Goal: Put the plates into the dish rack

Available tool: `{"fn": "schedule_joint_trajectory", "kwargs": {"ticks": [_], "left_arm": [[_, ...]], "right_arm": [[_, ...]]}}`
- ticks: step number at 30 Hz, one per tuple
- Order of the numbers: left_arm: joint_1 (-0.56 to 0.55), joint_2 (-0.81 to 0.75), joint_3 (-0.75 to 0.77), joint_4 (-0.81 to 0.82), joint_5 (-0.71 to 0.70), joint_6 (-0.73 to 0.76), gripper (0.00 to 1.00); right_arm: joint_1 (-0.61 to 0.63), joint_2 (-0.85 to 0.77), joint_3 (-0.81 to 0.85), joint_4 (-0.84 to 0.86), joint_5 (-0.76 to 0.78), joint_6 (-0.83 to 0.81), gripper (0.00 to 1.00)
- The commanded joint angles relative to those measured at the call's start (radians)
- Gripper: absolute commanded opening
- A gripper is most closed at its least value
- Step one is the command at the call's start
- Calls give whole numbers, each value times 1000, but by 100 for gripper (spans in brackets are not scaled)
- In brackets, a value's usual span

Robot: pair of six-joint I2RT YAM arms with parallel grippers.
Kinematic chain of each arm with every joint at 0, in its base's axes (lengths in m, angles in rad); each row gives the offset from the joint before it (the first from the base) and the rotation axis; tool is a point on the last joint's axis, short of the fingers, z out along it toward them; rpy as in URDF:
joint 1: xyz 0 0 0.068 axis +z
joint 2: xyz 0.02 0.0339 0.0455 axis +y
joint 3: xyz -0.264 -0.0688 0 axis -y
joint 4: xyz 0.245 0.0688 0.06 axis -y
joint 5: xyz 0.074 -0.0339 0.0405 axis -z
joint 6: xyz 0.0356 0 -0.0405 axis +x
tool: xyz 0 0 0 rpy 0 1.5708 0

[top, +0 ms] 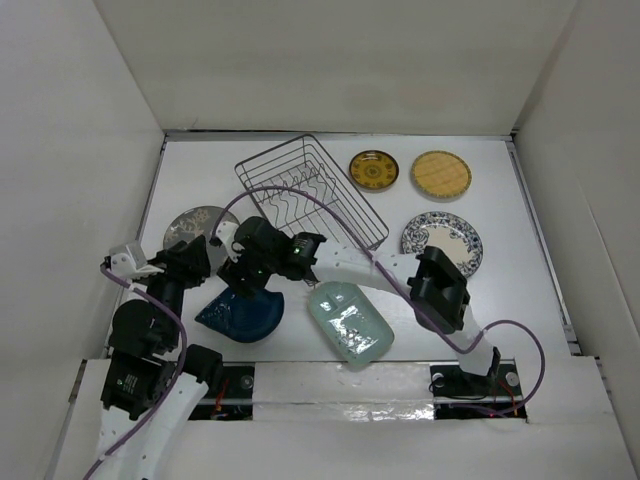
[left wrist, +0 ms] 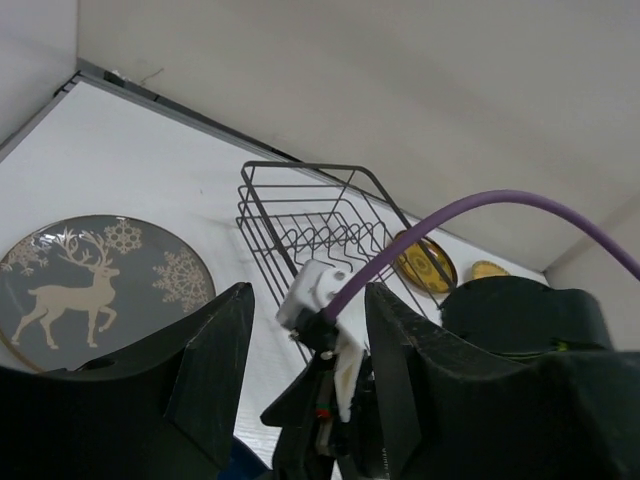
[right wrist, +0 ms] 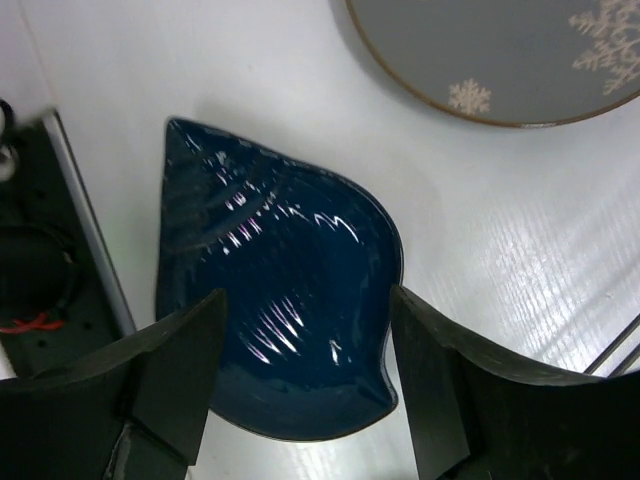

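The right gripper (right wrist: 308,320) is spread wide above the dark blue leaf-shaped plate (right wrist: 270,240), which lies under and between its fingers. I cannot tell whether they touch it. The left gripper (left wrist: 305,300) is also released and holds nothing. Beyond it stands the dish rack (left wrist: 310,215), its near end hidden behind the right arm (left wrist: 520,320). To its left lies the grey deer plate (left wrist: 100,280), its lower edge covered by a finger.

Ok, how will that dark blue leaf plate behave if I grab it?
The blue leaf plate looks glazed, with glare streaks, so probably slippery. It seems rigid ceramic, likely chipping if dropped. Lying flat, its low rim may be hard to pinch.
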Motion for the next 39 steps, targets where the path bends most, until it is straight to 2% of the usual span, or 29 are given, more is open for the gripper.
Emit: {"fn": "schedule_joint_trajectory", "kwargs": {"ticks": [1, 13, 24, 27, 28, 29, 31, 32, 34, 36, 37, 38, 39], "left_arm": [[3, 68, 49, 54, 48, 7, 46], [3, 295, 125, 156, 118, -2, 50], [3, 261, 86, 162, 108, 18, 53], [3, 252, 82, 161, 112, 19, 54], [3, 237, 77, 165, 117, 21, 55], [3, 223, 72, 172, 132, 22, 56], [3, 191, 59, 190, 158, 28, 56], [3, 157, 56, 192, 171, 36, 57], [3, 128, 48, 179, 155, 39, 57], [3, 102, 43, 160, 122, 50, 57], [3, 102, 45, 153, 117, 54, 57], [3, 105, 48, 147, 117, 57, 57], [3, 105, 49, 144, 115, 61, 57]], "right_arm": [[-16, 22, 56, 3, -54, -102, 74], [-79, 217, 197, -70, -155, -122, 79], [-79, 286, 166, -67, -213, -113, 73], [-79, 305, 177, -79, -236, -116, 69], [-79, 312, 178, -82, -241, -116, 67], [-79, 322, 181, -87, -242, -114, 56], [-79, 326, 180, -87, -258, -111, 49], [-79, 326, 168, -75, -268, -111, 40], [-79, 320, 152, -60, -275, -105, 32], [-79, 309, 138, -41, -279, -96, 14], [-79, 305, 137, -38, -279, -94, 13], [-79, 299, 137, -36, -278, -93, 3], [-79, 290, 129, -33, -273, -91, 0]]}}
